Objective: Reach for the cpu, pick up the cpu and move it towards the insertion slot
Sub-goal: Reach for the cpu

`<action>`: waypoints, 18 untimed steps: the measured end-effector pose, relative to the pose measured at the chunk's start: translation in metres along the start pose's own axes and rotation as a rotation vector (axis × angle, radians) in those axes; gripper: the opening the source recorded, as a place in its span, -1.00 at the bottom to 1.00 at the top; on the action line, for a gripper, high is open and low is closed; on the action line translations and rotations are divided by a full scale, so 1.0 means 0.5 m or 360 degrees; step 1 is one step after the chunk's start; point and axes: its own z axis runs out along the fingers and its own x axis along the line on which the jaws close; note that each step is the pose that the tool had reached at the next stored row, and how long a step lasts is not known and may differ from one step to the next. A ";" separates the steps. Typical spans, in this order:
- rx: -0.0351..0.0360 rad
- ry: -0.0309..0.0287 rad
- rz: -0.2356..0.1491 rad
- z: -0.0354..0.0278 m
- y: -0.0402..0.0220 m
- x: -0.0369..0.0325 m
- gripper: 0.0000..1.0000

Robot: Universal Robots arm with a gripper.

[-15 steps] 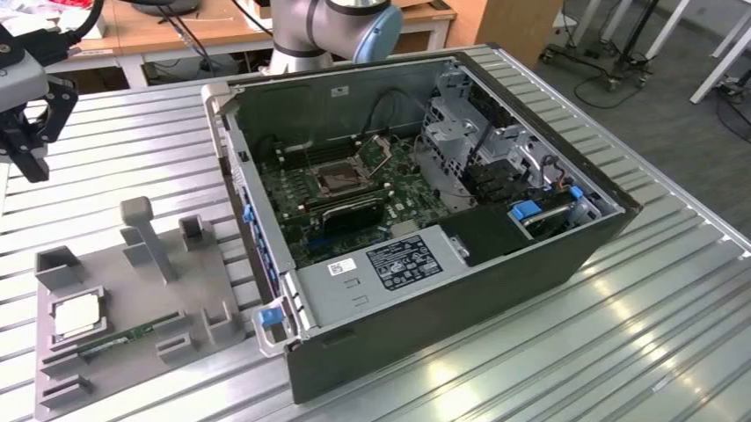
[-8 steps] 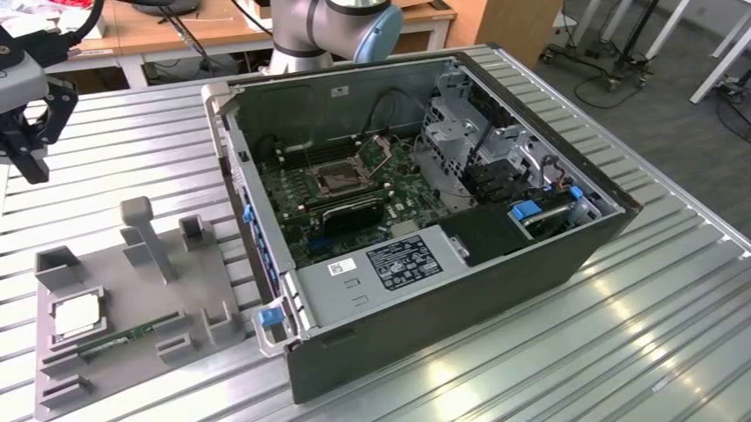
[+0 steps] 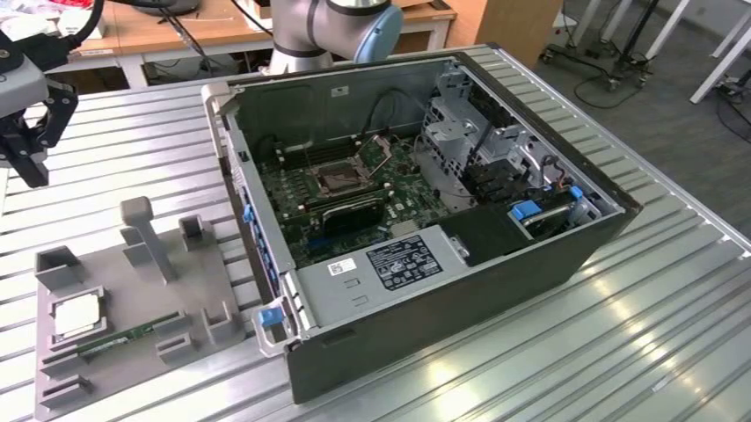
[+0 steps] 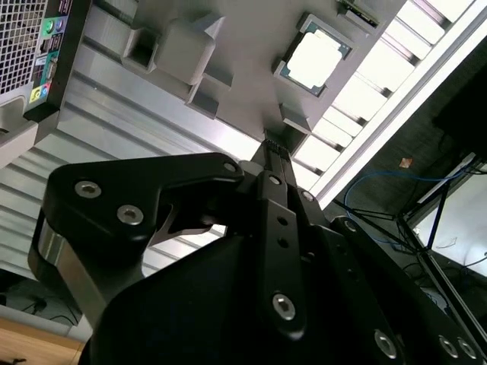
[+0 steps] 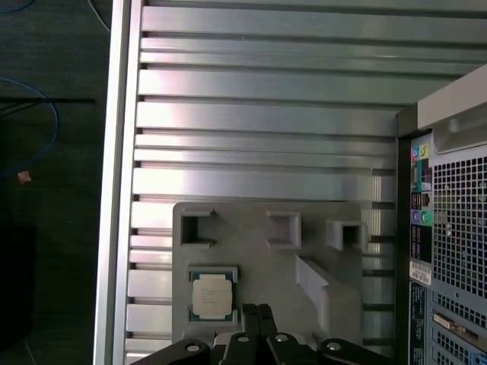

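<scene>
The fingers (image 5: 249,313) are pressed together with no gap between the tips, and they grip nothing. In both wrist views the gripper (image 4: 275,143) points down toward the grey fixture plate (image 5: 259,262) without touching it. In the exterior view it hangs in the air at that view's left, above the slatted metal table (image 3: 153,123). The cpu (image 5: 211,295) lies flat, silvery face up, in its square pocket on the plate, apart from the fingertips. A green memory stick (image 3: 123,338) lies just beside it. The insertion slot (image 3: 344,173) sits on the motherboard inside the open computer case (image 3: 470,290), well apart from the gripper.
</scene>
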 end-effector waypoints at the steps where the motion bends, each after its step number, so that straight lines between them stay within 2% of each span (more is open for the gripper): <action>1: 0.0000 0.00000 0.0000 0.000 -0.002 0.000 -0.79; 10: 0.0000 0.00001 0.0000 0.000 -0.019 0.000 -0.79; 18: 0.0000 0.00000 0.0000 0.001 -0.020 0.000 -0.79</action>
